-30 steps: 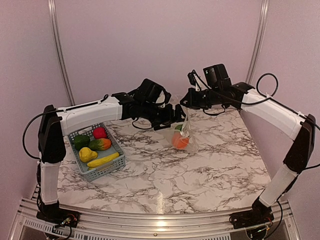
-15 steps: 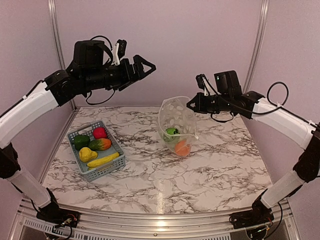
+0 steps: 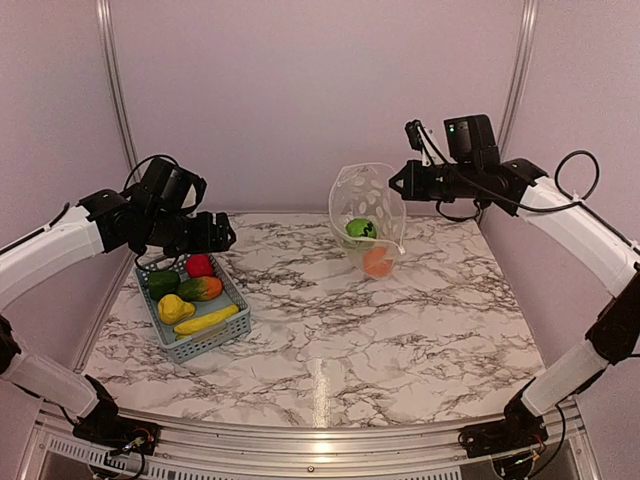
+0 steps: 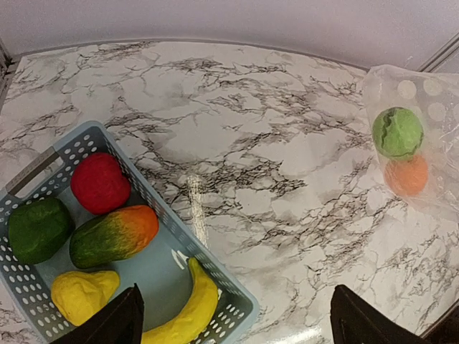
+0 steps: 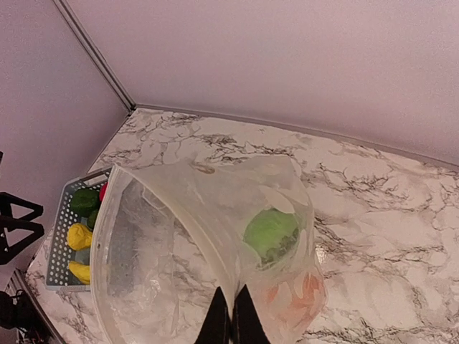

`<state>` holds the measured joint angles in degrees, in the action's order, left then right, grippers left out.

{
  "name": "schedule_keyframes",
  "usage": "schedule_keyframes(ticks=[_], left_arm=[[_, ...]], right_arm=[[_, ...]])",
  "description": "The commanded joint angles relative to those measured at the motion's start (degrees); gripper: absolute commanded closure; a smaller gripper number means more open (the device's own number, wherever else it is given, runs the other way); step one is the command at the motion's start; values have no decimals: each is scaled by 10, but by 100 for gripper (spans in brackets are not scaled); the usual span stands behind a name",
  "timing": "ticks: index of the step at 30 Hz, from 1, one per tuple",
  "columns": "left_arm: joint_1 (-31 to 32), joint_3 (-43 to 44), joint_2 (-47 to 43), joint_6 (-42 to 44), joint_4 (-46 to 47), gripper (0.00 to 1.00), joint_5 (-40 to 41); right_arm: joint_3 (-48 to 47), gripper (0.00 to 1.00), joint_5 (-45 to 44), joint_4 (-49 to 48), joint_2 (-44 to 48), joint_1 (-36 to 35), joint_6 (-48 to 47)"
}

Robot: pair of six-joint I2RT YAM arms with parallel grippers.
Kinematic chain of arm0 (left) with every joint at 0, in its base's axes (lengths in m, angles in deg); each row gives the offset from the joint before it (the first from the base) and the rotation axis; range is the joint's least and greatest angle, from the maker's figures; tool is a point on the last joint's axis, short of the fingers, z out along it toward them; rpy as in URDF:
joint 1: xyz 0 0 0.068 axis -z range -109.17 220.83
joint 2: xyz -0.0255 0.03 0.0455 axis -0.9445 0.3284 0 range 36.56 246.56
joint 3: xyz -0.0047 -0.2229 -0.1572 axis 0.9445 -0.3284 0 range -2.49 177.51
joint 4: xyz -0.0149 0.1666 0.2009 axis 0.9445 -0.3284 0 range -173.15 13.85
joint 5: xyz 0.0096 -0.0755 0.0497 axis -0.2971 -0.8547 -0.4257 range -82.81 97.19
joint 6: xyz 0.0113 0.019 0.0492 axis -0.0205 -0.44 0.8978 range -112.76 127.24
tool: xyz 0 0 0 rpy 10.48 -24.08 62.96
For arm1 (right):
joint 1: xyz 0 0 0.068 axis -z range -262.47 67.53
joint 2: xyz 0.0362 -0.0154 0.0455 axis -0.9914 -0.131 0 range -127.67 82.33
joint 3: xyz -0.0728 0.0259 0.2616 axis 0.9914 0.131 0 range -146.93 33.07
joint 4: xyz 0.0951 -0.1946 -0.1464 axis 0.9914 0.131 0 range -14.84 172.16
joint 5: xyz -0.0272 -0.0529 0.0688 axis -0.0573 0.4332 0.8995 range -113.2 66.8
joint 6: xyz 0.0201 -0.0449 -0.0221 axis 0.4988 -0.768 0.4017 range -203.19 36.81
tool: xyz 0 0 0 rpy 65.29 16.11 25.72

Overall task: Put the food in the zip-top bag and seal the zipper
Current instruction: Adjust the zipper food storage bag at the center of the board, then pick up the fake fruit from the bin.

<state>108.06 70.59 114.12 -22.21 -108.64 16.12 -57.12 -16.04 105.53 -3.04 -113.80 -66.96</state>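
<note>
**Two pieces bagged, five in the basket**

Two arms are at work, each with one gripper. There is one zip-top bag [image 3: 365, 215], one basket [image 4: 237, 308] and seven pieces of food.

The table [image 3: 330, 350] is white marble with dark veins. Plain pale lilac walls [image 3: 300, 90] close it in, with metal rails [image 3: 115, 90] at the back corners.

The grey-blue slotted basket sits on the left side of the table and holds five pieces: a red fruit [image 4: 99, 183], a dark green piece [image 4: 37, 231], a green-and-orange piece [image 4: 115, 236], a lumpy yellow piece [image 4: 82, 295] and a banana [image 4: 188, 308].

The clear bag, white dots on one face, hangs over the far right part of the table with its mouth gaping. It holds two pieces, a green ball [image 4: 398, 132] above an orange ball [image 4: 406, 175]. Whether its bottom touches the marble cannot be told.

The right gripper [image 5: 232, 319] is clenched on the bag's mouth edge, at the zipper [image 5: 185, 233], and holds the bag up.

The left gripper [image 3: 218, 233] hovers above the basket's far end, its fingers spread wide with nothing between them.
</note>
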Motion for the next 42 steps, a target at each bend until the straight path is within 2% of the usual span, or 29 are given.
schedule_keyframes(ticks=[1,8,13,19,25,30,34,42], left_arm=[[-12,-24,-30,65,-79,8,35],[-18,-48,2,236,-125,26,-20],[-18,-60,30,309,-124,31,-83],[-23,-56,89,375,-154,39,-82],[-45,-40,154,351,-166,47,-133],[-50,-25,187,355,-169,46,-113],[-53,-18,203,359,-170,46,-139],[-53,-32,207,362,-187,53,-173]], right_arm=[[35,100,8,28,11,17,-18],[52,100,44,17,-7,17,-13],[37,100,57,26,-24,17,-23],[28,100,71,33,-40,17,-29],[17,100,78,35,-55,17,-30],[14,100,84,33,-64,17,-28],[8,100,85,35,-70,17,-30],[-5,100,89,40,-82,18,-35]])
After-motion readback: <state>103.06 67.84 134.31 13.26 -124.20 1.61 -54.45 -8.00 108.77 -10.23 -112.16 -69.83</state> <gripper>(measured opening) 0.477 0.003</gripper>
